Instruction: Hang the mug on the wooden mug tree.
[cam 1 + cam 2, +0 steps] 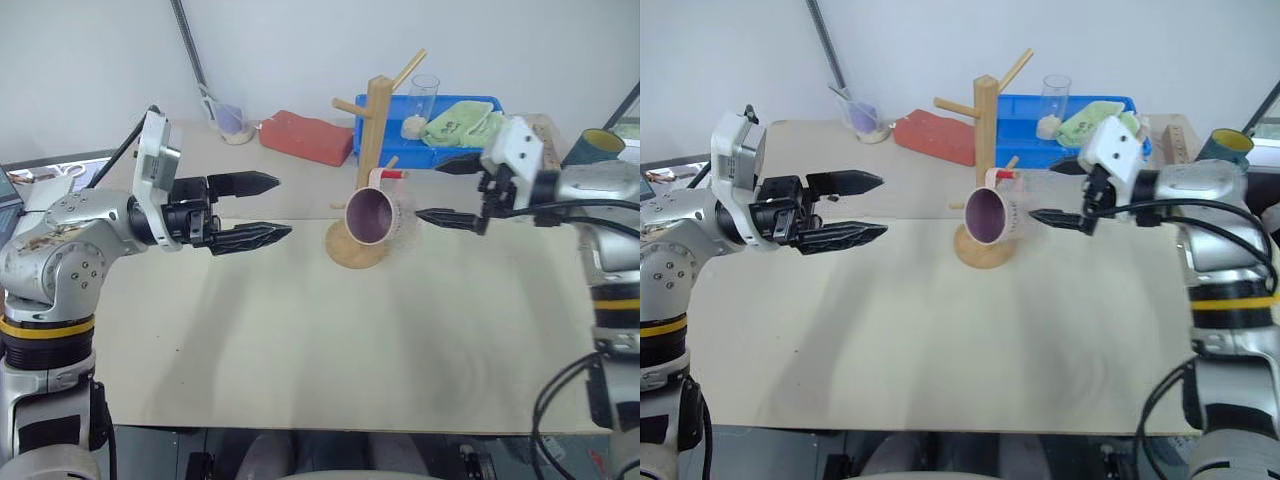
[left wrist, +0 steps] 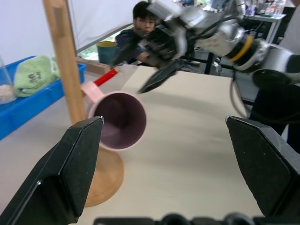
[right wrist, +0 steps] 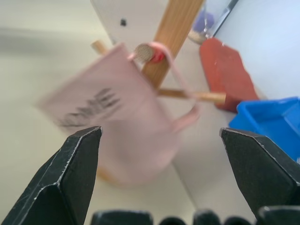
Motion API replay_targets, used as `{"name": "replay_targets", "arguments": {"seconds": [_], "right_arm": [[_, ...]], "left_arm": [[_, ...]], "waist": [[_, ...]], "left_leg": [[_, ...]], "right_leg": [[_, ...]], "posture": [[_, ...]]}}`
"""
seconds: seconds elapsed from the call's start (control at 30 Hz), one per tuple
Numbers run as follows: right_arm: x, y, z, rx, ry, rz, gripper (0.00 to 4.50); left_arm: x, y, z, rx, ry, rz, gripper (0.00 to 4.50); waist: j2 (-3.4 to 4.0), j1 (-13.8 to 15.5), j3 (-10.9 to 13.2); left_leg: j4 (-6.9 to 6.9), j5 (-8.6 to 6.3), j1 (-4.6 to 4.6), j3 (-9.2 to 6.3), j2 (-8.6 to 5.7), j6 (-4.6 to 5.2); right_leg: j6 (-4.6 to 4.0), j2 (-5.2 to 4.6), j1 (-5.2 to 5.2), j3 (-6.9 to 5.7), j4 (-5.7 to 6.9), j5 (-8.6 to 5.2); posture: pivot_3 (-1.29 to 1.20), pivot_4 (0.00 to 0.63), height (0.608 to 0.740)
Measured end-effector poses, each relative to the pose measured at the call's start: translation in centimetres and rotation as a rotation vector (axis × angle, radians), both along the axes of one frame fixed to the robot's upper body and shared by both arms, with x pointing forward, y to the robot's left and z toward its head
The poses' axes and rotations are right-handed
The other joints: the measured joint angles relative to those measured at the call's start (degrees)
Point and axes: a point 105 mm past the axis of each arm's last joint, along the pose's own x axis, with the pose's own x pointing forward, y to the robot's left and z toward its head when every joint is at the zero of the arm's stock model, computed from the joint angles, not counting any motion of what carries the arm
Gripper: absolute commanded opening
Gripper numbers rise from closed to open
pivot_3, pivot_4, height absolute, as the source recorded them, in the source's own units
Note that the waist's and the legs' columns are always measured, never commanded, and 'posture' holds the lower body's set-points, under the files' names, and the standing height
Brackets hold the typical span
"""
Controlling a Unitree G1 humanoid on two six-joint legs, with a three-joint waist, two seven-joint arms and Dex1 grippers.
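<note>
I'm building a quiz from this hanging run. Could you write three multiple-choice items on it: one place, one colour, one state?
1. Where is the mug?
A. flat on the table
B. hanging by its handle on the wooden mug tree
C. in the blue tray

2. The mug's inside is:
A. dark purple
B. yellow
C. white

3. The right end effector is:
A. shut on the mug
B. shut on a peg
C. open beside the mug

Answers: B, its handle loops over the red-tipped peg; A, the inside facing the head camera is purple; C, its fingers stand apart, clear of the mug.

Blue tray (image 1: 375, 137) — green cloth (image 1: 462, 120); red block (image 1: 306, 137).
</note>
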Motion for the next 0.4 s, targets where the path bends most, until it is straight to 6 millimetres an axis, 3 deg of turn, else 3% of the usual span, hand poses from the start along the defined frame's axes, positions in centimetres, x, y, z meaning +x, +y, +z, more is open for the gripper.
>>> {"name": "replay_targets", "arguments": {"seconds": [0.1,0.27,0.4], "right_arm": [[-1.8,0.1,2.2,0.062,0.017,0.000,4.47],[-5.4,2.3,6.3,0.255,0.037,0.052,4.47],[-6.5,3.0,5.3,0.262,0.087,0.044,4.47]], "left_arm": [[0.5,0.5,0.3,0.038,-0.017,0.034,4.50],[1.4,1.1,-0.3,0.109,-0.026,0.101,4.50],[2.5,1.9,0.0,0.123,-0.055,0.156,4.50]], "waist": [[-0.01,-0.4,0.0],[-0.01,-0.3,0.0],[-0.08,0.2,0.0]], "left_leg": [[-0.06,0.00,0.00,-0.01,0.02,0.00],[-0.12,-0.01,0.02,-0.13,0.07,0.01],[-0.03,0.00,-0.03,-0.16,0.02,0.00]], "right_leg": [[0.00,0.04,-0.01,0.00,0.02,-0.03],[-0.07,0.08,0.00,-0.09,0.04,-0.07],[0.09,-0.01,0.03,-0.19,0.00,-0.16]], "posture": [[0.00,0.150,0.740],[0.00,0.150,0.740],[0.00,0.150,0.740]]}}
